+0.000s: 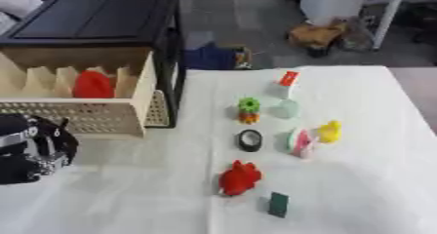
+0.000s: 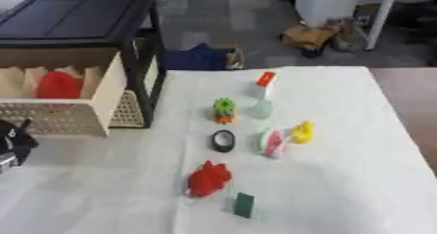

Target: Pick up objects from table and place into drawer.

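A pulled-out cream drawer [image 1: 102, 118] at the table's left already holds one red object [image 1: 92, 85], lodged among its upright dividers, while eight more items wait on the white tablecloth [image 1: 358, 189]. In a loose cluster right of centre lie a red crumpled-looking toy [image 1: 239, 178], a dark green flat block [image 1: 278, 204], a black ring [image 1: 249, 140], a green-and-orange stacked piece [image 1: 248, 109], a pale translucent object [image 1: 287, 108], a small white item with a red top [image 1: 288, 79], and a pink-and-white piece [image 1: 300, 142] touching a yellow duck-like toy [image 1: 329, 131]. The robot's left hand [image 1: 38, 147] hovers at the left edge, just below the drawer front (whether its fingers are curled or straight cannot be told from either view), and it appears to carry nothing. The right hand shows in no view. By this evidence the job looks barely begun: one object stowed, the rest well apart from the drawer and untouched.
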`<action>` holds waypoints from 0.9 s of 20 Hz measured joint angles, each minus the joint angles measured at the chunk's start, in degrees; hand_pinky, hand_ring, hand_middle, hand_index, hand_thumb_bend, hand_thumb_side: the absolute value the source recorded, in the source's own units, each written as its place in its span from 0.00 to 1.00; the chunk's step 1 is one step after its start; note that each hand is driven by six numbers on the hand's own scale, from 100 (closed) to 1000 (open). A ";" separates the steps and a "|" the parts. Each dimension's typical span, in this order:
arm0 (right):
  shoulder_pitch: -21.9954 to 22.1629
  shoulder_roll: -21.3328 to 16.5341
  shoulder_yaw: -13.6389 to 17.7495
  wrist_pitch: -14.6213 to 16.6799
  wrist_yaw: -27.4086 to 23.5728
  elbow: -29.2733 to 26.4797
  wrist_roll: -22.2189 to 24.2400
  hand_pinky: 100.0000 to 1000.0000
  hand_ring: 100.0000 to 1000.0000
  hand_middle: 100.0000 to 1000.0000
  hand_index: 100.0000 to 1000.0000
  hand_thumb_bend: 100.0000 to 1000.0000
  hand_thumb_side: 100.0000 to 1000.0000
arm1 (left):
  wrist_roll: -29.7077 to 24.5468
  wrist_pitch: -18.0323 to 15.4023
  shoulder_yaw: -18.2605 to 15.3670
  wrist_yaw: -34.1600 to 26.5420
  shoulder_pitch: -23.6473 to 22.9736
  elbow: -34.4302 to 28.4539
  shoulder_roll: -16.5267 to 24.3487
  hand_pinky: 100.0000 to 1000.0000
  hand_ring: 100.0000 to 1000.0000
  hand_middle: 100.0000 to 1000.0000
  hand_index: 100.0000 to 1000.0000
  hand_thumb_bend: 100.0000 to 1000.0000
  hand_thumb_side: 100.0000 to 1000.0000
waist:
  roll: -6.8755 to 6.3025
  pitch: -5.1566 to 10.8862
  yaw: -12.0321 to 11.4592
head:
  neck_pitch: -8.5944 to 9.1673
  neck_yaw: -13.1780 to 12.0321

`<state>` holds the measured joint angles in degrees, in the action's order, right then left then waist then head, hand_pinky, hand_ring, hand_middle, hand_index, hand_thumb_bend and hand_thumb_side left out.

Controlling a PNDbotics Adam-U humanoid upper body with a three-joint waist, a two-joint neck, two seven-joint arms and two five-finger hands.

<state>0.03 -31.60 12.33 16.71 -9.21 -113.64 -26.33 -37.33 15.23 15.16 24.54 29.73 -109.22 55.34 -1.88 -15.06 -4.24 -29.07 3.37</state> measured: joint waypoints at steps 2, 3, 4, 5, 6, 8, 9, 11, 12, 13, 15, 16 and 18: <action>0.00 0.17 0.00 0.06 0.00 0.00 -0.06 0.62 0.62 0.58 0.80 0.00 1.00 | 0.09 -0.18 0.01 0.20 0.31 0.59 -0.29 0.44 0.72 0.73 0.88 0.00 1.00 | 0.01 -0.01 0.03 | 0.00 -0.08; 0.00 0.17 0.00 0.08 0.00 0.00 -0.08 0.62 0.62 0.58 0.80 0.00 1.00 | 0.12 -0.32 0.01 0.21 0.58 0.82 -0.53 0.45 0.73 0.73 0.88 0.00 1.00 | 0.01 -0.02 0.04 | 0.01 -0.14; 0.00 0.17 0.00 0.08 0.00 0.00 -0.08 0.62 0.62 0.58 0.80 0.00 1.00 | 0.17 -0.55 0.02 0.21 0.77 1.03 -0.60 0.45 0.73 0.74 0.88 0.00 1.00 | 0.03 -0.04 0.05 | 0.01 -0.20; 0.00 0.18 0.00 0.08 0.00 0.00 -0.08 0.62 0.62 0.58 0.80 0.00 1.00 | 0.20 -0.75 0.03 0.21 0.99 1.21 -0.69 0.45 0.73 0.74 0.88 0.00 1.00 | 0.04 -0.07 0.05 | 0.02 -0.24; 0.00 0.18 0.00 0.08 0.00 0.00 -0.08 0.62 0.62 0.58 0.80 0.00 1.00 | 0.30 -0.93 0.03 0.22 1.21 1.42 -0.89 0.46 0.74 0.75 0.89 0.00 1.00 | 0.04 -0.11 0.06 | 0.08 -0.26; 0.00 0.22 0.00 0.08 0.00 0.00 -0.08 0.62 0.62 0.58 0.80 0.00 1.00 | 0.39 -1.25 0.14 0.28 1.67 1.87 -1.08 0.47 0.75 0.76 0.90 0.00 1.00 | 0.04 -0.12 0.11 | 0.37 -0.28; 0.00 0.23 0.00 0.08 0.00 0.00 -0.08 0.62 0.62 0.58 0.80 0.00 1.00 | 0.44 -1.38 0.19 0.41 1.85 2.10 -1.15 0.47 0.76 0.77 0.90 0.00 1.00 | 0.04 -0.12 0.18 | 0.45 -0.28; 0.00 0.24 0.00 0.08 0.00 0.00 -0.08 0.62 0.62 0.58 0.80 0.00 1.00 | 0.57 -1.61 0.21 0.86 2.25 2.57 -1.55 0.49 0.77 0.79 0.91 0.00 1.00 | 0.03 -0.13 0.31 | 0.47 -0.29; 0.00 0.24 0.01 0.08 0.00 0.00 -0.08 0.62 0.62 0.58 0.80 0.00 1.00 | 0.62 -1.69 0.22 1.10 2.43 2.80 -1.60 0.51 0.78 0.81 0.92 0.00 1.00 | 0.03 -0.14 0.33 | 0.48 -0.29; 0.00 0.24 0.01 0.08 0.00 0.00 -0.08 0.62 0.62 0.58 0.80 0.00 1.00 | 0.65 -1.76 0.23 1.29 2.59 3.04 -1.68 0.52 0.79 0.82 0.93 0.00 1.00 | 0.03 -0.15 0.35 | 0.49 -0.29; 0.00 0.25 0.01 0.09 0.00 0.00 -0.09 0.62 0.62 0.58 0.80 0.00 1.00 | 0.61 -1.89 0.23 1.65 2.75 3.55 -2.03 0.53 0.80 0.84 0.93 0.00 1.00 | 0.03 -0.16 0.37 | 0.50 -0.29; 0.00 0.25 0.01 0.09 0.00 0.00 -0.09 0.62 0.62 0.58 0.80 0.00 1.00 | 0.56 -1.95 0.23 1.80 2.92 3.82 -2.06 0.54 0.80 0.84 0.93 0.00 1.00 | 0.03 -0.16 0.39 | 0.50 -0.30; 0.00 0.27 0.01 0.10 0.00 0.00 -0.09 0.62 0.62 0.58 0.80 0.00 1.00 | 0.47 -2.05 0.23 2.09 3.18 4.36 -2.16 0.56 0.81 0.85 0.93 0.00 1.00 | 0.03 -0.16 0.41 | 0.53 -0.31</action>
<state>0.03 -31.33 12.34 16.80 -9.21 -113.64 -26.42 -36.86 13.18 15.39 26.63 32.91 -104.86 53.19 -1.85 -15.22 -3.83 -28.54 3.05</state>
